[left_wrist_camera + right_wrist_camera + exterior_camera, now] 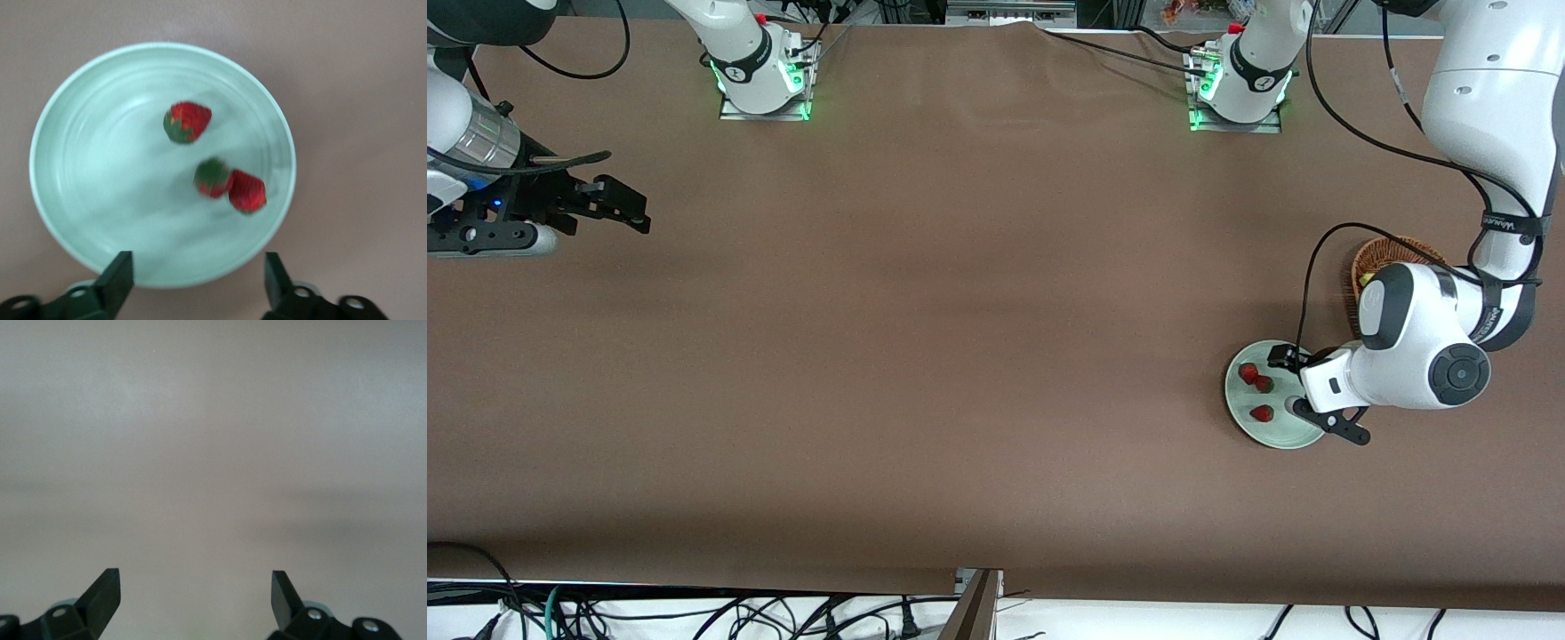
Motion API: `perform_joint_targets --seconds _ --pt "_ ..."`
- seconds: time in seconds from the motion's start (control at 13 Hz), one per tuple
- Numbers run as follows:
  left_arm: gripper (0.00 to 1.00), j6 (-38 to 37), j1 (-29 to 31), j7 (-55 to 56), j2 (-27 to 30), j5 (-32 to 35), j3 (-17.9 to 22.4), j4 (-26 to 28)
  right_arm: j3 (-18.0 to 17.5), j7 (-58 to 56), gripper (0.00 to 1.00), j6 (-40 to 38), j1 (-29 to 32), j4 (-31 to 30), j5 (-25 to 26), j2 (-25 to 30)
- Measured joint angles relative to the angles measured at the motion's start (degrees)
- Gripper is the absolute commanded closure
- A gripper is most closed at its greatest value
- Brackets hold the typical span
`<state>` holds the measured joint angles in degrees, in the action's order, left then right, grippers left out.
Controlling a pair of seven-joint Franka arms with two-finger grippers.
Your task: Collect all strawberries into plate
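Observation:
The pale mint-green plate (1279,432) lies near the left arm's end of the table. Three strawberries rest in it: two touching each other (1248,372) (1264,384) and one (1261,412) nearer the front camera. The left wrist view shows the plate (100,173) with one strawberry apart (188,122) and the touching pair (213,177) (247,191). My left gripper (1288,382) (199,273) hangs over the plate's rim, open, with nothing between its fingers. My right gripper (633,213) (195,587) waits open and empty over bare table at the right arm's end.
A brown wicker basket (1383,256) stands beside the plate, farther from the front camera, and the left arm hides most of it. Brown cloth (960,356) covers the table. Cables lie along the table's front edge (694,613).

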<state>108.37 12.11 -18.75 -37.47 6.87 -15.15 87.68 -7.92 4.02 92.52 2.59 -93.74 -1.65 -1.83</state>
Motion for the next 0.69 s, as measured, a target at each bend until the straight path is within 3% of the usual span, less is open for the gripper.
perform_joint_targets --seconds 0.31,0.69 --pt "0.0 -13.3 -0.4 9.9 11.4 0.0 -3.2 -1.5 0.1 -0.5 0.0 0.0 -0.1 0.0 0.0 0.1" --pt "0.0 -24.5 -0.8 11.5 28.9 -0.2 -3.8 -1.8 0.5 -0.9 0.0 0.6 -0.2 0.5 0.6 -0.4"
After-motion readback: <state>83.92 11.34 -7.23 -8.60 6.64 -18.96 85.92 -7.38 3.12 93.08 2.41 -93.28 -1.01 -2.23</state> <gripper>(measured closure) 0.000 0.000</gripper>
